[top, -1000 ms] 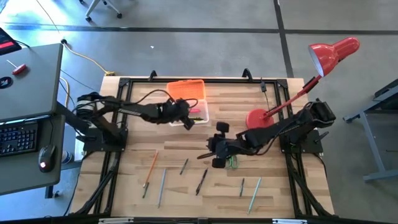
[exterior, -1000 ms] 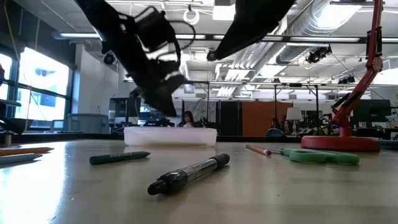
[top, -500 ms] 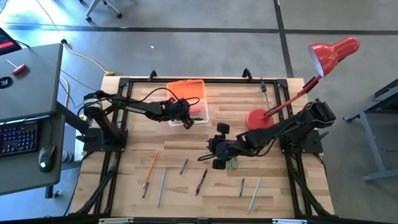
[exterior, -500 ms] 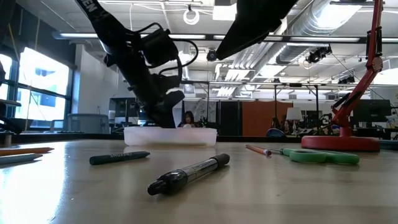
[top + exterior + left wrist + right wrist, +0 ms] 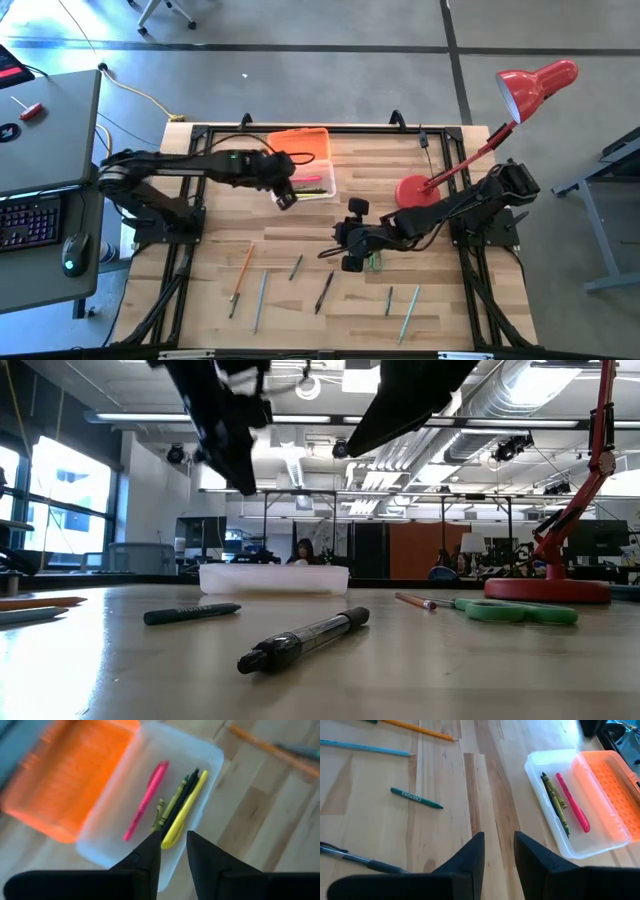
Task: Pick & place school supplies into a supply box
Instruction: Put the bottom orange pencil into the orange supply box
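Supplies already sit in the small clear plastic box (image 5: 310, 183) at the far middle of the pale wooden tabletop (image 5: 440, 300): the left wrist view shows a pink marker (image 5: 146, 800), a yellow pen (image 5: 185, 810) and a couple of dark green crayons (image 5: 172, 802) lying side by side inside, and the box's orange ribbed lid (image 5: 300, 145) lies flipped open on its far side. Left end effector (image 5: 284, 194) hovers right over the near-left corner of that box, fingers (image 5: 147, 855) set a narrow gap apart and gripping nothing. In the low view it hangs high above the box (image 5: 274, 578), well clear of it.

Right end effector (image 5: 347, 252) sits near the tabletop's middle, reaching in from the right side, fingers (image 5: 470, 857) a small gap apart and empty too. The green-handled scissors (image 5: 373, 261) lie just beside it; the low view has them (image 5: 518, 611) flat on the wood next to a thin red pencil (image 5: 415, 601).

Plenty remains out on the near half: an orange pencil (image 5: 243, 266), a light blue pencil, a short dark green crayon (image 5: 296, 267), a black pen (image 5: 324, 291), another short dark crayon (image 5: 389, 300) and a teal pencil (image 5: 409, 312), all lying apart from one another except for a third dark crayon against the orange pencil's near end. The red desk lamp (image 5: 470, 150) stands at the right, its base just beyond the right arm.
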`<state>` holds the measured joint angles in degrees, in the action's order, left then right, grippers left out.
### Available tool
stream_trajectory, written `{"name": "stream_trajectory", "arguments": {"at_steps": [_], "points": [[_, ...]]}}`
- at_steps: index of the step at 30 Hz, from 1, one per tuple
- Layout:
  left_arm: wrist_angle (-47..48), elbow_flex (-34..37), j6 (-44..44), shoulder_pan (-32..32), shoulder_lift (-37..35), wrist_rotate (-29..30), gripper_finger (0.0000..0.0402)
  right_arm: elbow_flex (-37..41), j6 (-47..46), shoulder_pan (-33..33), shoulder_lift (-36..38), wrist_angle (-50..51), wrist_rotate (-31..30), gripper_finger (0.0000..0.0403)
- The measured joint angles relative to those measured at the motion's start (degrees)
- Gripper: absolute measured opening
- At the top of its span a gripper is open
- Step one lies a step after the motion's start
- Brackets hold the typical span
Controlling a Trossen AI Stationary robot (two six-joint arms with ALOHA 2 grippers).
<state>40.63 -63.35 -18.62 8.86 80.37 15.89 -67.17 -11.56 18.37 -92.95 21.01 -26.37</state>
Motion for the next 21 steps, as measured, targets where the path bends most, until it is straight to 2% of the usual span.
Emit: {"name": "stream_trajectory", "arguments": {"at_steps": [3,5,9,15,18,21], "points": [[7.22,-1.8,-3.48,-3.47,-4.27,3.34,0.0118,2.81,2.27,0.0,0.02,-3.97,0.92,0.0083],[9.14,-1.92,-7.37,-6.53,-7.35,4.38,0.0118,5.62,4.21,0.0,0.0,-8.61,3.77,0.0083],[14.04,-0.34,-17.27,-14.45,-11.56,7.18,0.0117,13.04,8.44,-0.04,-0.02,-23.88,9.77,0.0083],[15.19,4.67,-31.57,-30.14,-12.71,14.54,0.0117,21.67,18.93,-0.9,0.0,-48.98,17.69,0.0083],[14.95,6.45,-39.54,-37.4,-12.71,19.75,0.0117,23.62,20.98,-2.39,-0.81,-55.82,23.1,0.0083],[15.16,6.91,-46.33,-42.72,-12.49,25.87,0.0117,23.0,19.88,-4.02,-3.83,-58.1,28.95,0.0083]]}}
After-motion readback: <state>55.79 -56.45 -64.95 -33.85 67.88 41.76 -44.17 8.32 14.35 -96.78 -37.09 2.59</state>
